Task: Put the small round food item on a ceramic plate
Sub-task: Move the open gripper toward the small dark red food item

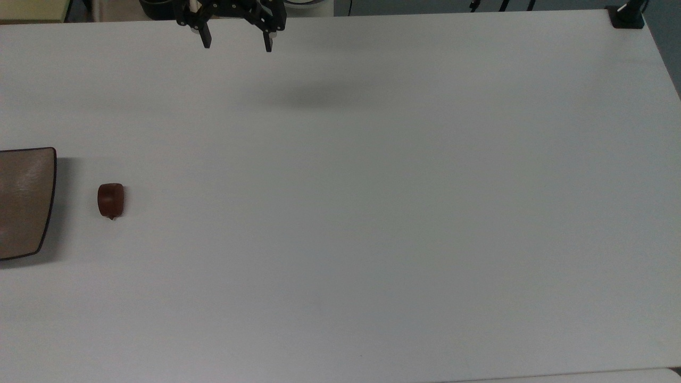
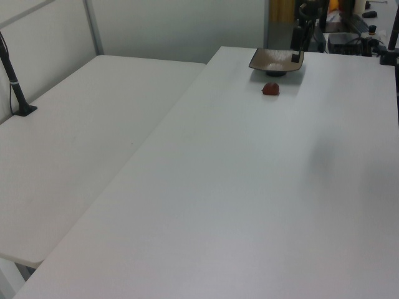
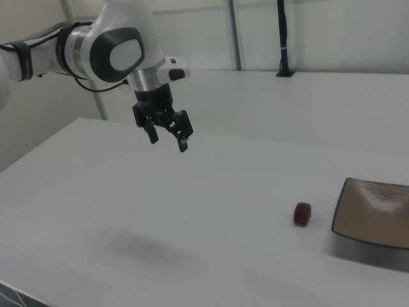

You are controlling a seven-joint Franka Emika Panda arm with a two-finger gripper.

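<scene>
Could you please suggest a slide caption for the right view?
Open black two-finger gripper held above the white table, away from the small dark reddish-brown food lump lying beside the glossy brown squarish plate.

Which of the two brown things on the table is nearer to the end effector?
The small round food item. In the top view it lies to the right of the ceramic plate, apart from it, on the side toward the open end effector raised above the table.
</scene>
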